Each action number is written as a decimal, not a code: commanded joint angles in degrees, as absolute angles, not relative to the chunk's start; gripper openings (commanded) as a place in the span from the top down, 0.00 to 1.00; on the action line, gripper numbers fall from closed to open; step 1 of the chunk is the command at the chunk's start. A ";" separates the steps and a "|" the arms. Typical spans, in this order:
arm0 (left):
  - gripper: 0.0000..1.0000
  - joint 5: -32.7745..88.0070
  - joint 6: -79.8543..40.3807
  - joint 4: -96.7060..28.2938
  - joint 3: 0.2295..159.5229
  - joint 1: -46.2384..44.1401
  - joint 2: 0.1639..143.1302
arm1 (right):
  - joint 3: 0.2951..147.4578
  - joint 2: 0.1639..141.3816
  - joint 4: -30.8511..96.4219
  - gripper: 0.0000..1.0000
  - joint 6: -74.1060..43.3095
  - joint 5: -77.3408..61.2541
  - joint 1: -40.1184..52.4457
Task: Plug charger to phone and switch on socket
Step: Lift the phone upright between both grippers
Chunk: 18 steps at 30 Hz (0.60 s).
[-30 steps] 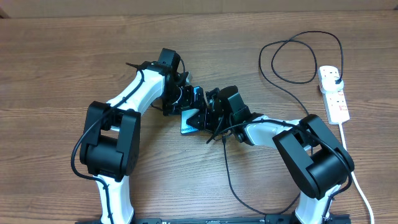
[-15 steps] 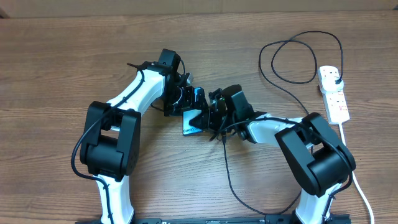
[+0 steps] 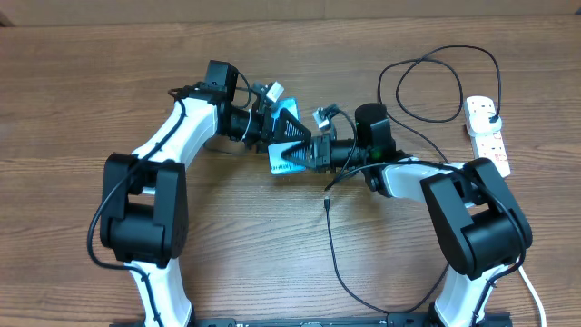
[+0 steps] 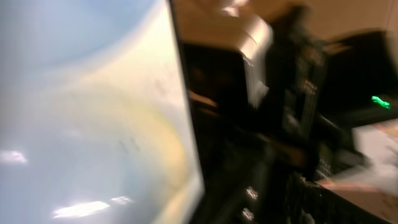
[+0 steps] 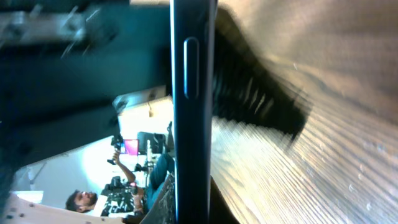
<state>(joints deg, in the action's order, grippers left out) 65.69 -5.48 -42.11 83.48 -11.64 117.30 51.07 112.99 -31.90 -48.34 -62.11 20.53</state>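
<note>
The phone (image 3: pixel 289 150), screen light blue, hangs tilted above the table between both arms. My right gripper (image 3: pixel 314 153) is shut on its right end; in the right wrist view its dark edge (image 5: pixel 191 112) runs straight up the middle. My left gripper (image 3: pixel 268 123) stands with jaws wide at the phone's upper left end, and the blurred screen (image 4: pixel 87 112) fills the left of its wrist view. The charger's thin black cable (image 3: pixel 332 245) lies on the table, its connector tip (image 3: pixel 325 207) loose below the right gripper. Its plug (image 3: pixel 491 114) sits in the white socket (image 3: pixel 490 150).
The black cable loops at the far right (image 3: pixel 436 82) and curves along the near edge (image 3: pixel 372 307). The socket's white cord (image 3: pixel 519 263) runs down past the right arm's base. The wooden table (image 3: pixel 73 109) spreads to the left.
The right jaws closed on the phone. Both grippers moved toward the far side, lifting and tilting the phone; the left arm swung left and the right wrist moved right.
</note>
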 commanded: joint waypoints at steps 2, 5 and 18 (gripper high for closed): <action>0.09 86.76 -1.67 -38.37 82.76 -11.49 112.51 | 53.60 112.09 -36.16 0.96 -52.95 -64.42 20.38; 0.13 90.02 -1.67 -37.39 82.78 -10.85 111.79 | 53.60 112.09 -39.29 0.96 -55.16 -64.40 20.38; 0.13 90.59 -2.20 -37.41 82.78 -5.87 110.74 | 53.60 112.09 -61.23 0.96 -67.75 -66.32 20.16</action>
<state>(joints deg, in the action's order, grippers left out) 87.99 -1.72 -37.17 82.87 -6.94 112.12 52.73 112.79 -59.42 -65.71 -65.19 19.88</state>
